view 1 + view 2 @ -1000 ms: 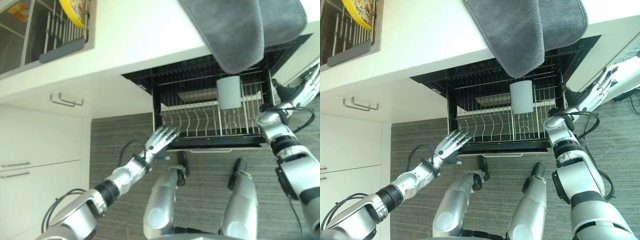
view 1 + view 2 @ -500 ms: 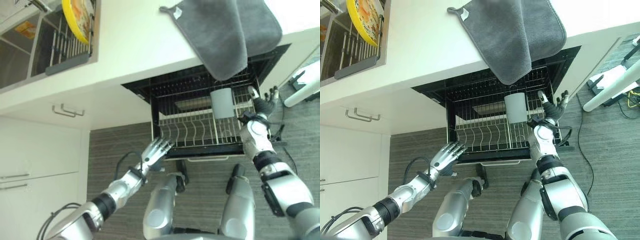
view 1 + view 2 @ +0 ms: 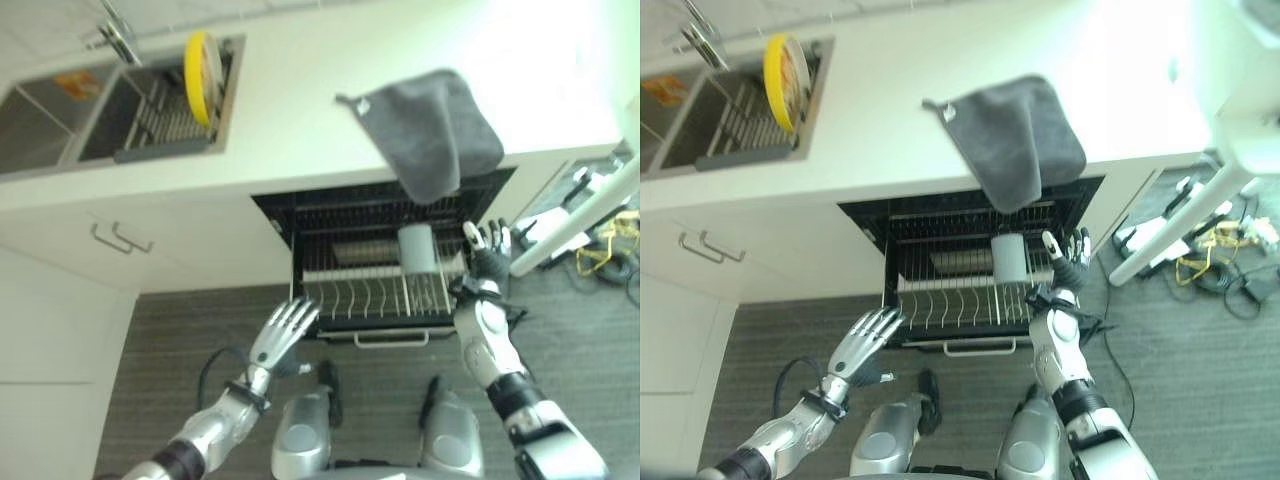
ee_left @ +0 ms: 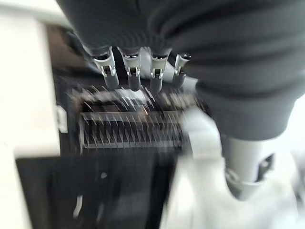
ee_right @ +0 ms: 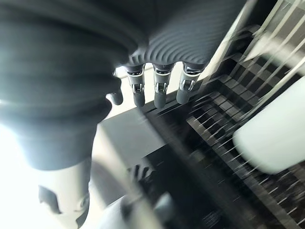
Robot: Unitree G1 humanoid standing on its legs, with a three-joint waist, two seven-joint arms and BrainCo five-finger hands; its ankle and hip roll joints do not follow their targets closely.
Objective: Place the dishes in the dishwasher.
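The dishwasher's wire rack (image 3: 365,295) is pulled out under the counter. A white cup (image 3: 415,248) lies on its side in it at the right. A yellow plate (image 3: 204,76) stands on edge in the drying rack inside the sink (image 3: 60,125). My left hand (image 3: 285,330) hovers open, fingers straight, in front of the rack's left corner, holding nothing. My right hand (image 3: 487,245) is open at the rack's right edge, just beside the cup. In the right wrist view the straight fingers (image 5: 157,88) point past the cup (image 5: 276,138).
A grey towel (image 3: 430,130) lies on the white counter (image 3: 300,110) and hangs over its edge above the dishwasher. White cabinets with handles (image 3: 120,240) stand to the left. A white stand and cables (image 3: 1210,260) are on the floor at the right.
The camera has pulled back, showing more counter and sink. My right hand has come in from the far right to the rack's right edge by the cup. The left hand stays open.
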